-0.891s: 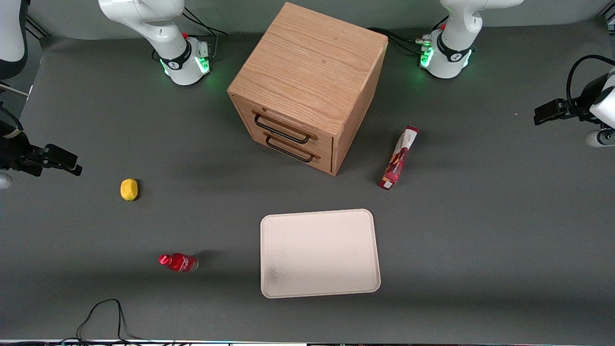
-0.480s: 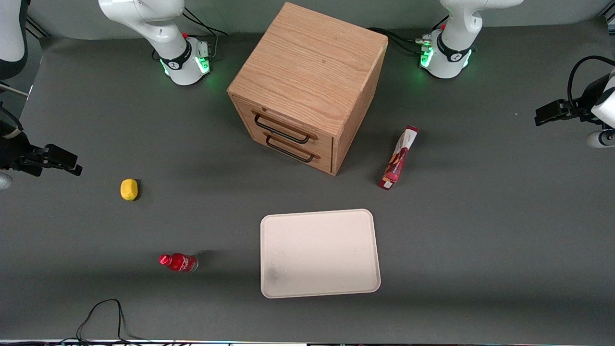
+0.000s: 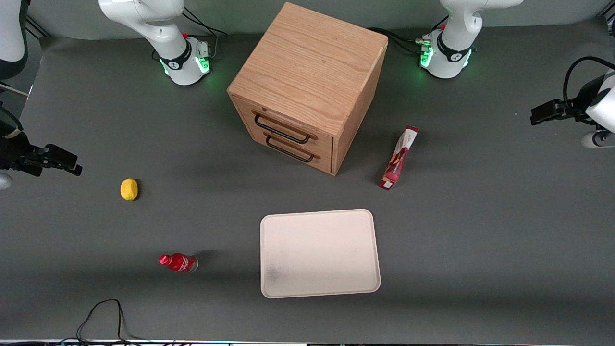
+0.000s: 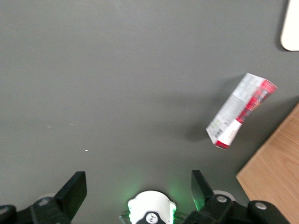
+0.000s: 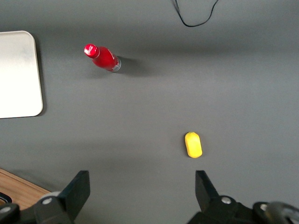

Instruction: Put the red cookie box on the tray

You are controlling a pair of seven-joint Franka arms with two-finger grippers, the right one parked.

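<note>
The red cookie box [image 3: 398,157] lies flat on the dark table beside the wooden cabinet, apart from the tray and farther from the front camera than it. The cream-white tray [image 3: 319,252] sits nearer the front camera with nothing on it. My left gripper [image 3: 534,117] hangs above the table toward the working arm's end, well away from the box. In the left wrist view the cookie box [image 4: 240,109] shows ahead of the gripper [image 4: 138,189], whose fingers [image 4: 74,191] stand wide open with nothing between them. A corner of the tray [image 4: 290,28] also shows there.
A wooden two-drawer cabinet [image 3: 307,86] stands mid-table, its drawers shut. A yellow lemon [image 3: 129,189] and a small red bottle [image 3: 178,262] lie toward the parked arm's end. A black cable [image 3: 101,312] loops at the table's front edge.
My left gripper has shifted slightly toward the middle of the table. The cookie box, the tray and everything else have stayed put.
</note>
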